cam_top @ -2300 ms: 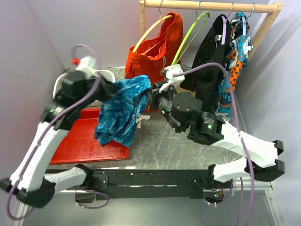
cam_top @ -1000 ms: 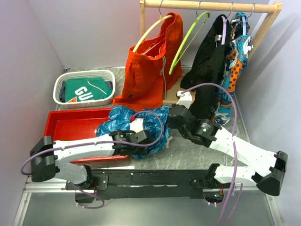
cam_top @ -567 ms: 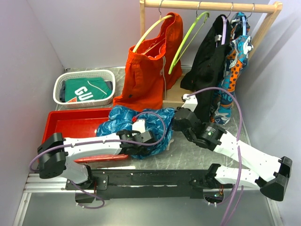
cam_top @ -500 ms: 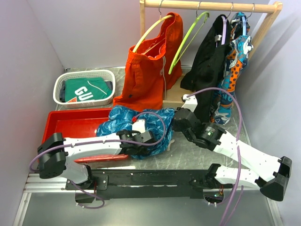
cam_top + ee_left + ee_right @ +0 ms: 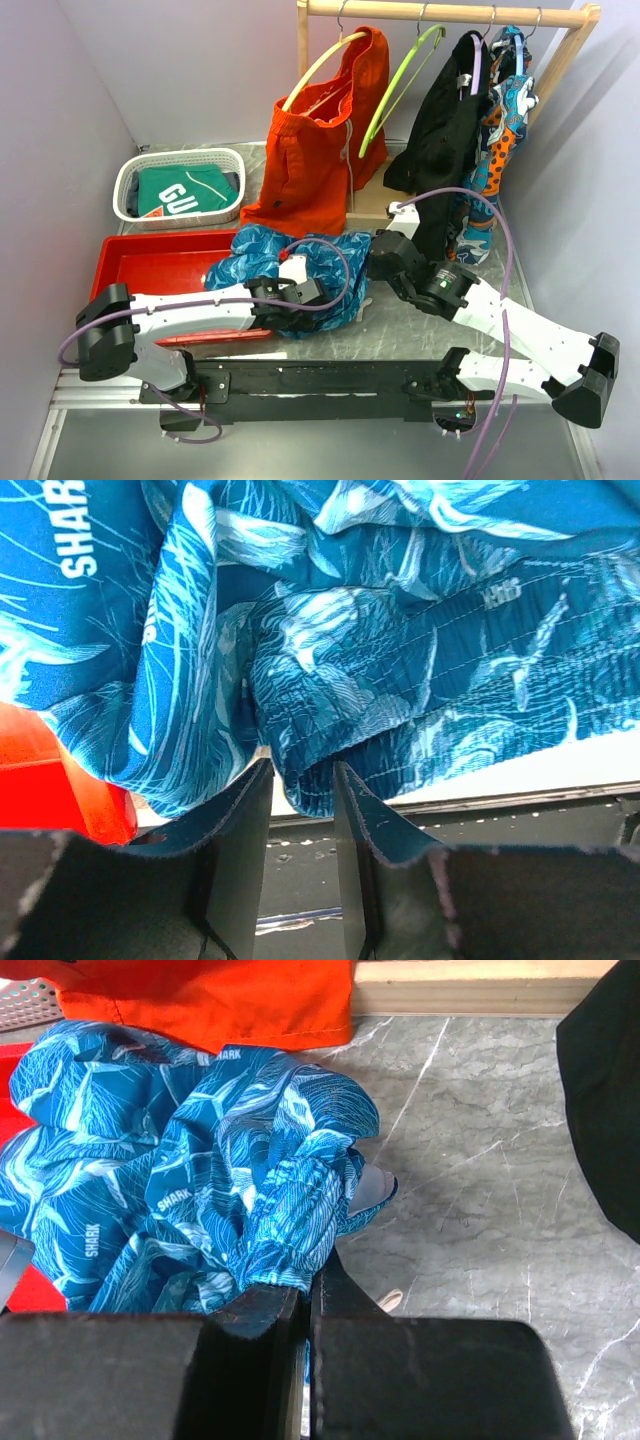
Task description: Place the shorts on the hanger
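Observation:
The blue-and-teal shorts (image 5: 290, 262) lie crumpled on the table between both arms. My left gripper (image 5: 306, 302) lies low at their near edge; in the left wrist view it (image 5: 298, 775) is part open at a fold of the hem (image 5: 300, 780). My right gripper (image 5: 368, 262) is at the shorts' right edge; in the right wrist view it (image 5: 303, 1285) is shut on a bunched fold (image 5: 290, 1225), and a drawstring end (image 5: 391, 1301) lies beside it. The lime-green hanger (image 5: 398, 88) hangs bare on the wooden rod, behind and above the shorts.
On the wooden rack (image 5: 440, 12) hang orange shorts (image 5: 320, 130) on a yellow hanger, a black garment (image 5: 445, 110) on a purple hanger, and a patterned garment (image 5: 505, 100). A red tray (image 5: 140, 265) lies left of the shorts. A white basket (image 5: 130, 175) holds green cloth.
The left arm has brought the shorts down from the air onto the table and the right arm has followed them down. Over the last half second nothing has visibly moved.

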You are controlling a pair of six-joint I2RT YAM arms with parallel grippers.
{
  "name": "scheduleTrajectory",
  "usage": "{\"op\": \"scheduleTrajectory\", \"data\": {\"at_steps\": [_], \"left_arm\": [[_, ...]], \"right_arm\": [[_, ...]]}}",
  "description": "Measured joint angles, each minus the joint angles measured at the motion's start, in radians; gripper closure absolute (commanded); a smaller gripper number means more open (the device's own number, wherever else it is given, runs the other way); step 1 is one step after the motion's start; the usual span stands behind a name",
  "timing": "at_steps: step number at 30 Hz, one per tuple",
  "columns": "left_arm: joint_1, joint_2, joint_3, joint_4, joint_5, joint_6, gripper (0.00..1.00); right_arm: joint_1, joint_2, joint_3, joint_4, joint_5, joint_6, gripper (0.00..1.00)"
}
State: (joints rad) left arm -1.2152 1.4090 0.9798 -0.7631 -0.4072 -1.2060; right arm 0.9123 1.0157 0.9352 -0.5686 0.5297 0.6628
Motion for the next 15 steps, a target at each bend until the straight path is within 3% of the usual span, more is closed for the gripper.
{"op": "scheduleTrajectory", "data": {"at_steps": [13, 15], "left_arm": [[0.000, 0.051, -0.043, 0.053, 0.017, 0.001, 0.68], [0.000, 0.069, -0.044, 0.066, 0.016, 0.001, 0.75]], "right_arm": [[-0.013, 0.001, -0.013, 0.007, -0.002, 0.003, 1.00], [-0.015, 0.001, -0.014, 0.007, -0.004, 0.003, 1.00]]}}
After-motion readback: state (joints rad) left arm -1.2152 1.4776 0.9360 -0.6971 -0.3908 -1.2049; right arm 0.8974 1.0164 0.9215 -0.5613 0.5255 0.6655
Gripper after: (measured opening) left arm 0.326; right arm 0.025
